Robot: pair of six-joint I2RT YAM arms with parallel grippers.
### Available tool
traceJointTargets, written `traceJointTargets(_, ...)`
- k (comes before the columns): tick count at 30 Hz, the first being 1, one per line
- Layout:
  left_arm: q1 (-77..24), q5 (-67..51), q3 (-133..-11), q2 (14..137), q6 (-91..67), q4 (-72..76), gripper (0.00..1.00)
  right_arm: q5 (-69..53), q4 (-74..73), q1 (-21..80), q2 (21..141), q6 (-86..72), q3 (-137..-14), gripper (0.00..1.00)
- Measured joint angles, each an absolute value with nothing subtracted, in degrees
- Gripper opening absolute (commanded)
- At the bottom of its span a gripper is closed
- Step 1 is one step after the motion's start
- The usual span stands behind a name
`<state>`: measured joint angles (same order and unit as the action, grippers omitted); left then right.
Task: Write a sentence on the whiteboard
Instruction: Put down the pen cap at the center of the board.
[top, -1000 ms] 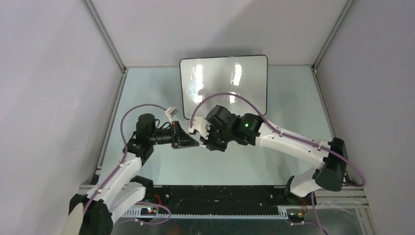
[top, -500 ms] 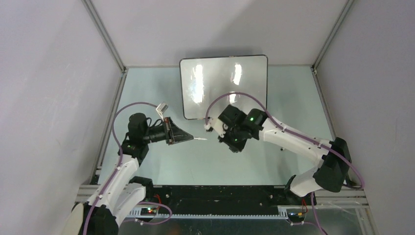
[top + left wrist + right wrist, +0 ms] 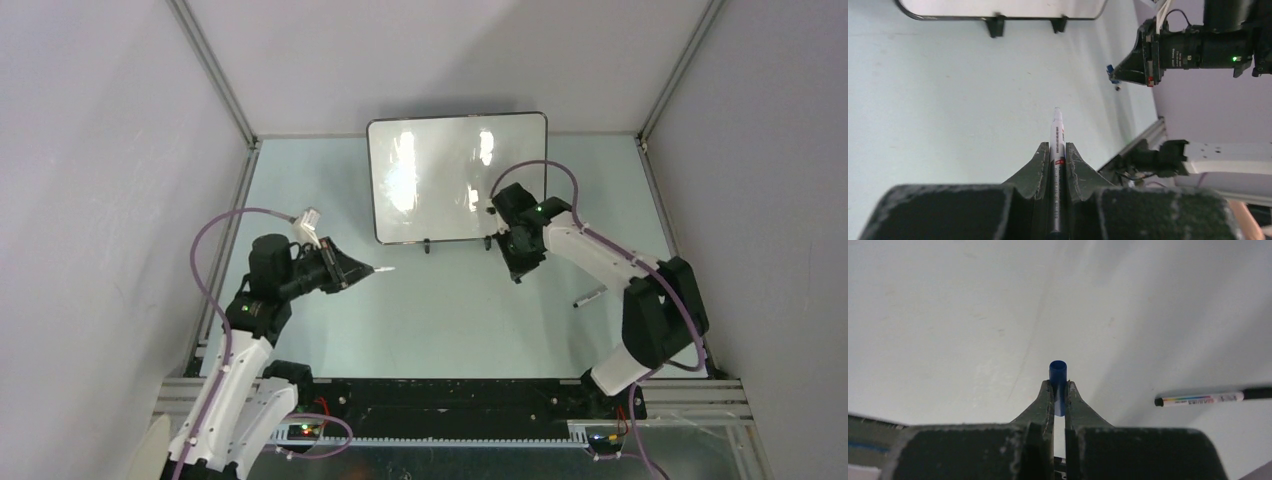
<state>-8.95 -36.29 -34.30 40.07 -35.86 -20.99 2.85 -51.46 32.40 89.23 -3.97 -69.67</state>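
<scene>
Left fingers [image 3: 1040,167] are pinching shut on a white marker [image 3: 1057,142]. They are gripping the barrel, and the bare tip is sticking out ahead of them, hanging over the desk [image 3: 938,95] and touching nothing I can see. Right fingers [image 3: 1044,402] are squeezing shut on the blue cap [image 3: 1058,372], its open end pointing away from them. The two pairs of fingers are sitting well apart across the desk. Off to one side of the right fingers a second marker [image 3: 1205,399] is lying flat on the desk. I cannot tell whether it is capped.

Beyond both pairs of fingers the whiteboard [image 3: 457,178] is resting on its two small black feet. The right fingers are sitting near its lower corner, and the left fingers are farther off, short of the opposite lower corner. The board face is showing only glare, with no sentence on it.

Progress, as I'm judging it: the marker is uncapped and in hand, and that part looks done. All the writing is waiting, and the tip needs bringing up to the board first.

Containers: none showing apart from the cap, and nothing is showing at its open end.
</scene>
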Motion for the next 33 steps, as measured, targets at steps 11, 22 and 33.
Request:
traceJointTargets(11, -11.4, -19.8, -39.7, 38.1, -28.8, -27.7, 0.00, 10.9, -46.0, 26.1, 94.3, -10.9, -66.6, 0.00)
traceJointTargets(22, -11.5, -17.6, -39.9, 37.8, -26.4, -30.7, 0.00, 11.1, -37.1, 21.6, 90.7, -13.0, -56.2, 0.00)
traceJointTargets(33, -11.5, -17.8, -39.9, 35.9, -25.5, -31.1, 0.00, 8.3, -32.6, 19.8, 88.8, -13.5, -53.3, 0.09)
